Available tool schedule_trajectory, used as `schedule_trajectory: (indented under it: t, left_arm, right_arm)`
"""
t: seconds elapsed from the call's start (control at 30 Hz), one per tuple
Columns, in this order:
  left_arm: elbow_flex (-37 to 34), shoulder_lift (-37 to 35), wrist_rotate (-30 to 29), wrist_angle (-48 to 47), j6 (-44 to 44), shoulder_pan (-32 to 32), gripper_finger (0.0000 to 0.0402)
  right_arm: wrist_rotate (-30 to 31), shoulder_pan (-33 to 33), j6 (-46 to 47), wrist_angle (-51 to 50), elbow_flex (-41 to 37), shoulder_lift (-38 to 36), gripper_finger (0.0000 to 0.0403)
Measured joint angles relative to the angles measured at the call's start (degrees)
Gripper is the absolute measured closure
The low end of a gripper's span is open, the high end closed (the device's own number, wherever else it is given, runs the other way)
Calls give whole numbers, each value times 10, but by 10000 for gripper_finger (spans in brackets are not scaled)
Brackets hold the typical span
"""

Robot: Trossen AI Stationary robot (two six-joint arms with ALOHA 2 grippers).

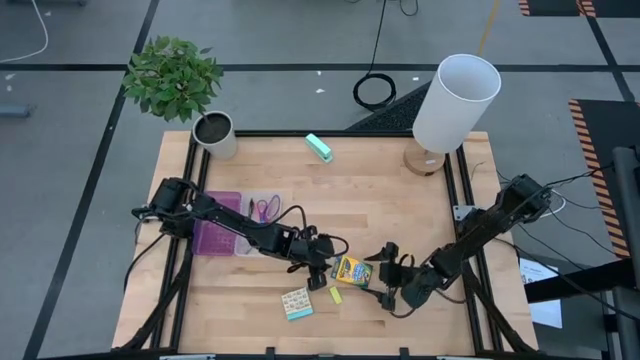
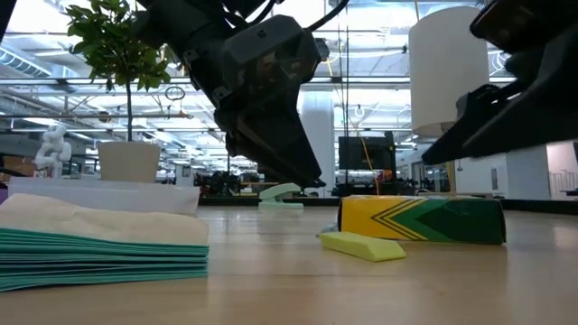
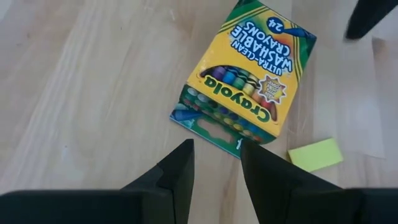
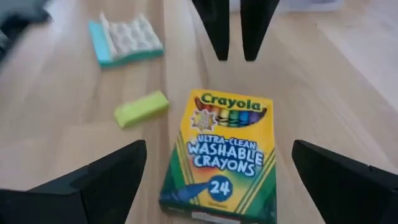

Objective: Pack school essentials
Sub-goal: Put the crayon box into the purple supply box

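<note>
The yellow-green crayon box [image 1: 352,270] lies flat on the wooden table [image 1: 400,200], near the front middle. My left gripper [image 1: 318,266] hovers just left of it, its fingers [image 3: 180,168] a narrow gap apart with nothing between them. My right gripper [image 1: 390,288] is on the box's right and wide open. Its two fingers [image 4: 112,180] hover above the table, aimed at the box without touching. A tiny yellow piece [image 1: 336,295] and a patterned square pad [image 1: 297,303] lie nearer the front edge. Purple-handled scissors [image 1: 262,208] lie at the left.
A purple-and-clear flat case [image 1: 218,237] lies under my left arm. A teal block [image 1: 320,147] sits at the far middle, a potted plant [image 1: 212,133] at the far left and a white lamp [image 1: 452,105] at the far right. Bare wood shows in the table's middle.
</note>
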Motion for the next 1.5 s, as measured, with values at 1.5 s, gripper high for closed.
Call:
schedule_trajectory:
  t: [1.5]
  left_arm:
    - [0, 0, 1, -2, 1, 0, 268]
  right_arm:
    - [-66, -30, 92, -157, 94, 96, 52]
